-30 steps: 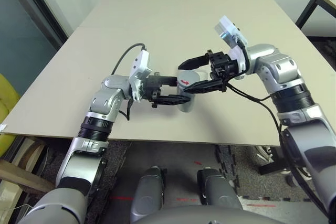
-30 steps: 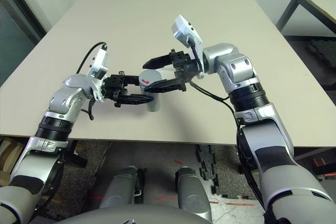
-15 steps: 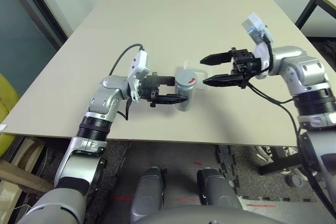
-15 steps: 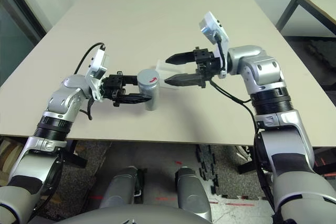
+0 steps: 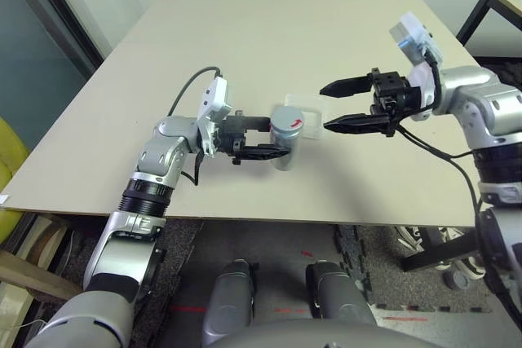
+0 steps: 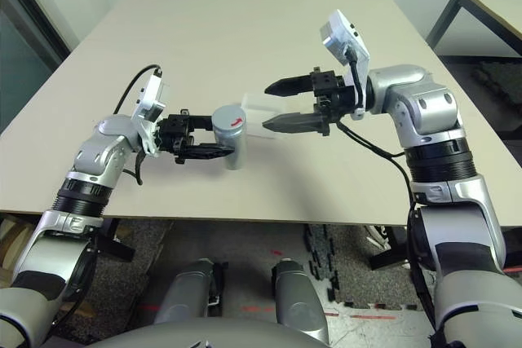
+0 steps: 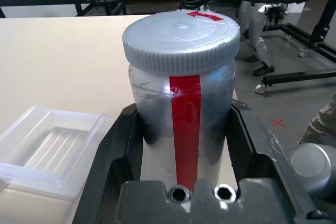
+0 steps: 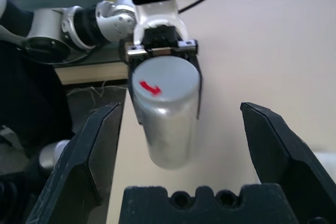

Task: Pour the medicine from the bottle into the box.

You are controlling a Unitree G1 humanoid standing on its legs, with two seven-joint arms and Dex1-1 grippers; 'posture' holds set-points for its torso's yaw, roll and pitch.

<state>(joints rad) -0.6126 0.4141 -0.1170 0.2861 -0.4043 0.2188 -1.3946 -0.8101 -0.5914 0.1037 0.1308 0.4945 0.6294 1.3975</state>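
A: What is the bottle [image 7: 181, 93] made of, going by the pictures?

B: It looks like silver-grey plastic, a short cylinder with a red stripe running down its side. The round grey cap [image 7: 181, 38] has a ribbed rim and a red arrow on its flat top, and it is still on.

A: And the box [image 7: 50, 150]?

B: A shallow tray of clear, whitish plastic with rounded corners and faint ridges on its floor. It lies on the smooth beige table [image 5: 269, 46] just beyond the bottle, on the far side. I cannot make out any medicine.

A: How do the grippers stand?

B: The left gripper [image 5: 273, 138] is clamped on the bottle's body, one black finger on each side below the cap, holding it upright over the table's near middle. The right gripper [image 5: 336, 107] has its jaws spread wide, holds nothing and touches nothing. It hangs in the air to the right of the bottle, its fingers pointing left towards it.

A: What has changed from a second ago?

B: Then the right gripper's open fingers reached around the bottle's cap. It has since drawn off to the right, clear of the bottle. The left gripper and bottle have kept their place.
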